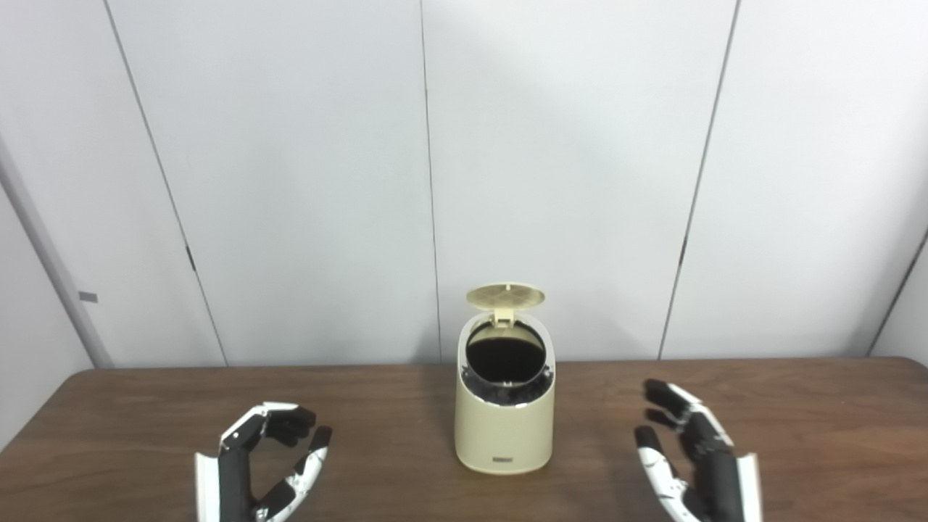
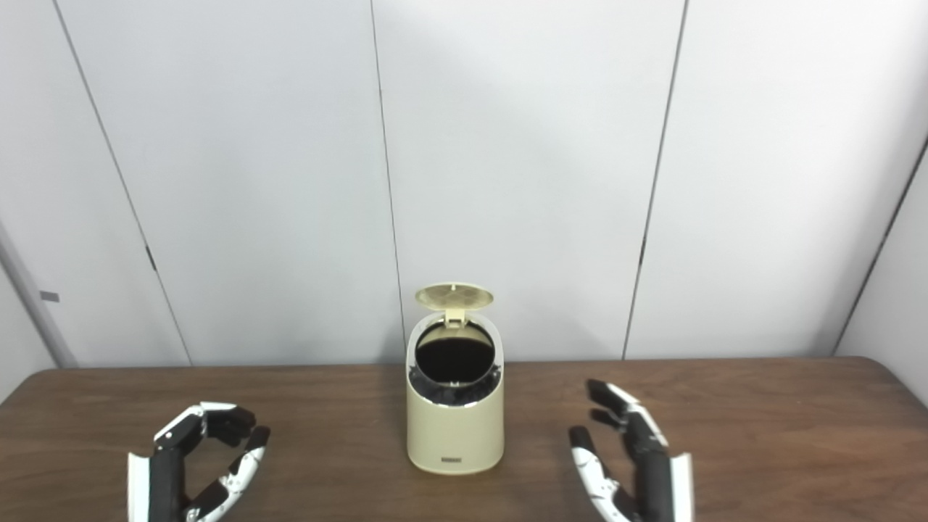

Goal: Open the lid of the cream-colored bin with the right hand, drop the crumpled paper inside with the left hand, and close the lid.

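The cream-colored bin stands upright in the middle of the brown table. Its round lid is tipped up at the back, and the dark mouth is exposed. I see no crumpled paper on the table or in either hand; the bin's inside is too dark to make out. My left hand hovers low at the front left, fingers curled but apart, holding nothing. My right hand is at the front right, fingers spread, palm toward the bin, well apart from it.
The brown wooden table runs across the view, with its far edge against white wall panels. A rounded table corner shows at the far right.
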`<state>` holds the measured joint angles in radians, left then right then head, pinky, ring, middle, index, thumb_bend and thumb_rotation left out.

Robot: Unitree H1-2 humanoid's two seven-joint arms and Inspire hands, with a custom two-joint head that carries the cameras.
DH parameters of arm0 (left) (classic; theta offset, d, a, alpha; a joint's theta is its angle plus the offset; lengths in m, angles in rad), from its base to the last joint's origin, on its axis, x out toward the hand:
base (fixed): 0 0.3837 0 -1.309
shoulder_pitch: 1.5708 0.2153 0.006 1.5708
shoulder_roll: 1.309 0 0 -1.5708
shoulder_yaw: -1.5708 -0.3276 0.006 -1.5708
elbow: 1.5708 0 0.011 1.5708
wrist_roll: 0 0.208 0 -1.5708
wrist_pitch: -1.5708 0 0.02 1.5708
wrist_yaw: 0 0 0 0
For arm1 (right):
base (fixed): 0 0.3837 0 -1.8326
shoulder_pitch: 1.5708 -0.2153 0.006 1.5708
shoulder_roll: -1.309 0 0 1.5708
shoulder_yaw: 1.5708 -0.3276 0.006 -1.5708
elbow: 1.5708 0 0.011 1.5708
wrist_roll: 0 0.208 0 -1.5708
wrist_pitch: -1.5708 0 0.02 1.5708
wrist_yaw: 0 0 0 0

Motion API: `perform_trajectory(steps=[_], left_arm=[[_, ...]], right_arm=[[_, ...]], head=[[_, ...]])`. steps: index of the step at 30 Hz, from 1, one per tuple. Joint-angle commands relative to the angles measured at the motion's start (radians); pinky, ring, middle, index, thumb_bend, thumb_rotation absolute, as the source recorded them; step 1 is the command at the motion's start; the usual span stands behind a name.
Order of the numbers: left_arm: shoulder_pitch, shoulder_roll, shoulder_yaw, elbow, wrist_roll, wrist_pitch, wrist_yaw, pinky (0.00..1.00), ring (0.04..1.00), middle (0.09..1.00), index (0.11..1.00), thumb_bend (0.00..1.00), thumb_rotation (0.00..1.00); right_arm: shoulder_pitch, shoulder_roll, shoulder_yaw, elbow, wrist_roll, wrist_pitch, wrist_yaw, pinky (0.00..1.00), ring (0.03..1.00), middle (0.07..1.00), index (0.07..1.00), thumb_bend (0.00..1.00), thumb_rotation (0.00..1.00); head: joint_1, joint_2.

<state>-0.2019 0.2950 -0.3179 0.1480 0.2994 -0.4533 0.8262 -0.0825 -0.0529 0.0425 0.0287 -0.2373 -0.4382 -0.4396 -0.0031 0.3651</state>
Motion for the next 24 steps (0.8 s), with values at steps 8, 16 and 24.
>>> perform_trajectory(steps=[8,16,24], left_arm=[[0.027,-0.065,0.059,-0.095,0.006,-0.016,-0.102,0.49,0.563,0.591,0.577,0.26,0.81],[0.034,-0.120,0.134,-0.145,-0.018,-0.016,-0.233,0.50,0.598,0.627,0.609,0.22,0.79],[0.036,-0.181,0.213,-0.164,-0.038,-0.012,-0.356,0.52,0.620,0.651,0.637,0.25,0.76]], right_arm=[[-0.025,-0.119,-0.081,-0.155,-0.047,0.003,0.076,0.72,0.776,0.763,0.727,0.25,0.55],[-0.152,-0.220,-0.113,-0.336,-0.133,0.219,0.250,0.64,0.759,0.759,0.734,0.44,0.81],[-0.298,-0.265,-0.064,-0.468,-0.276,0.409,0.440,0.56,0.718,0.751,0.739,0.48,0.79]], head=[[0.010,0.029],[0.009,0.034],[0.003,0.036]])
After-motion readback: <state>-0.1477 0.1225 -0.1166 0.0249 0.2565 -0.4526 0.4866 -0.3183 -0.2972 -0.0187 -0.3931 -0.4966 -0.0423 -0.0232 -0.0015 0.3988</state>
